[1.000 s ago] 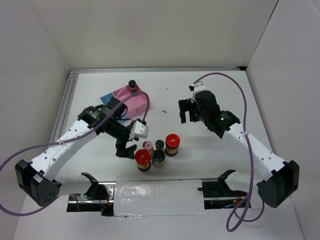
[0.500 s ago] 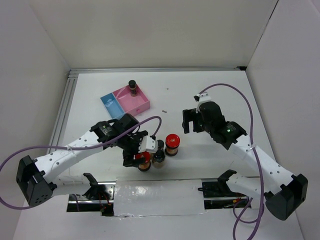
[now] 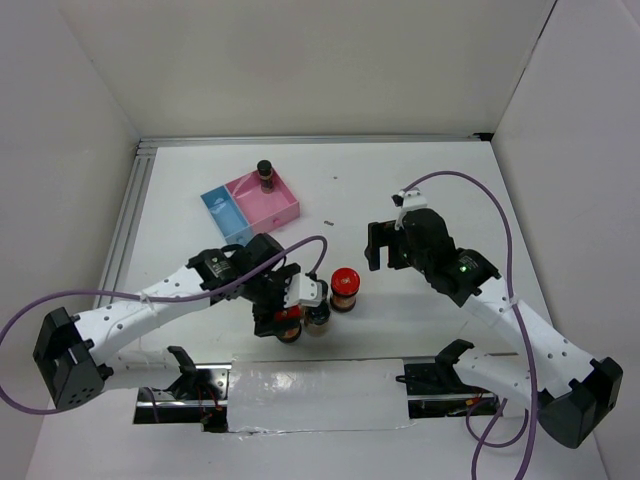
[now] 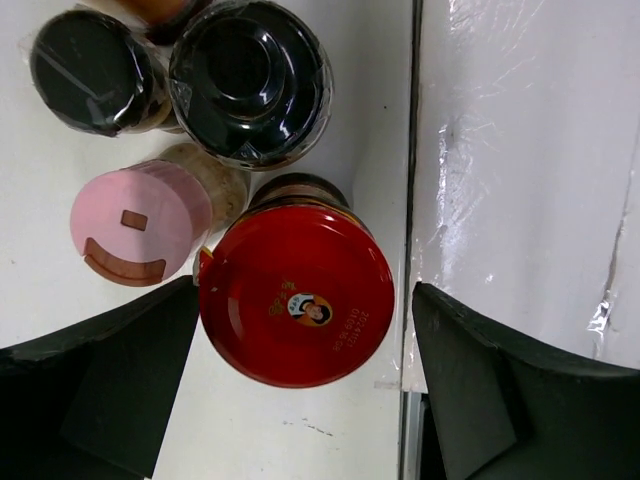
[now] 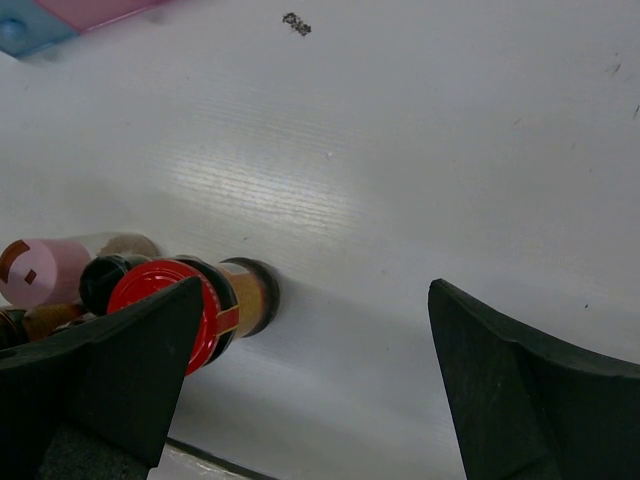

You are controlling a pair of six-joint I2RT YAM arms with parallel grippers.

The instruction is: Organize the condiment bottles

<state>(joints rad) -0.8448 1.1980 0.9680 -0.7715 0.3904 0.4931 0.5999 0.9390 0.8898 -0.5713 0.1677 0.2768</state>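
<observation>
Already placed: one dark bottle (image 3: 264, 172), upright in the tray's (image 3: 285, 212) pink compartment.
Unsorted: five jars (image 3: 345, 288) huddled together, well apart from the tray.
Left gripper (image 4: 300, 385): spread wide around a red-lidded jar (image 4: 295, 295), not pinching.
Right gripper (image 5: 315, 385): spread, empty, nearby.

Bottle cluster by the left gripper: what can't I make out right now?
- Top view: the left gripper covers the pink-capped bottle and most of the near red-lidded jar.
- Left wrist view: mostly lids show; labels hidden beneath.
- Right wrist view: its own finger and the left edge cut off the cluster.
</observation>
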